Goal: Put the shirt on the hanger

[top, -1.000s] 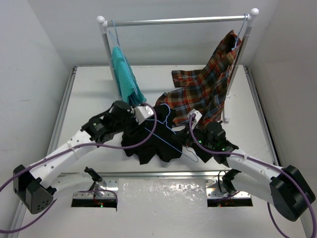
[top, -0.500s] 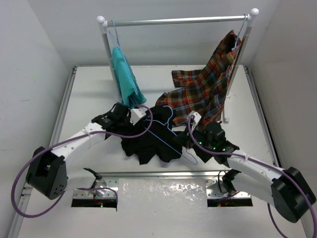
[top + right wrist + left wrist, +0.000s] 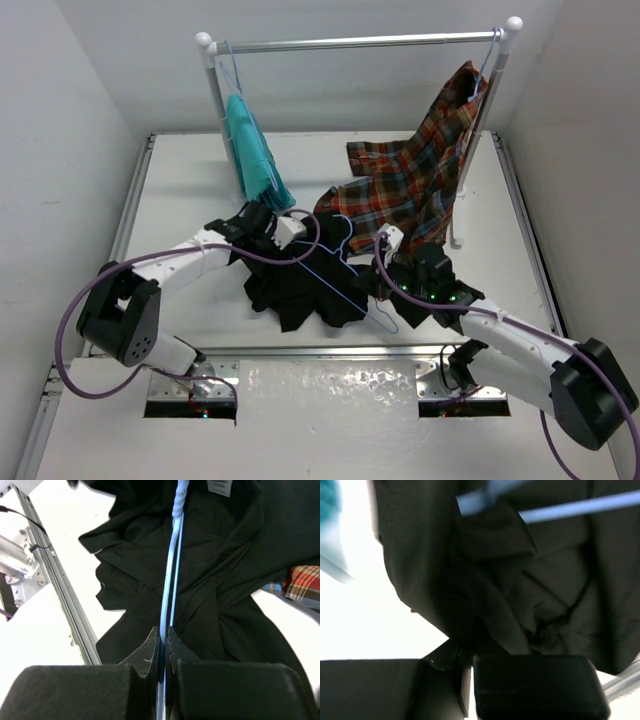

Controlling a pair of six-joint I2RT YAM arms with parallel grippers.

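From the top view I see the shirt [image 3: 295,295] lying in a crumpled heap on the tabletop [image 3: 180,190], about in the middle, between the two arms and in front of the rail [image 3: 360,42]. The hanger [image 3: 335,282] lies on top of the shirt, slanted, with its hook toward the rail and one long wire running down toward the right arm. I cannot tell if any part of the hanger is inside the shirt. The left gripper [image 3: 467,654] is closed, and in its wrist view a fold of the black cloth runs down between its fingers, so it seems to pinch the shirt at the upper left edge of the heap. The same view is blurred, but pale blue wire crosses the cloth just above. The right gripper [image 3: 164,636] is also fully closed, and it holds the hanger: two thin blue wires pass straight between its fingers and go on over the shirt. A small white label [image 3: 220,486] shows on the cloth at the far end of that view. On the rail a teal garment [image 3: 255,160] hangs at the left end and a plaid shirt [image 3: 420,180] at the right end, its lower part touching the black heap.
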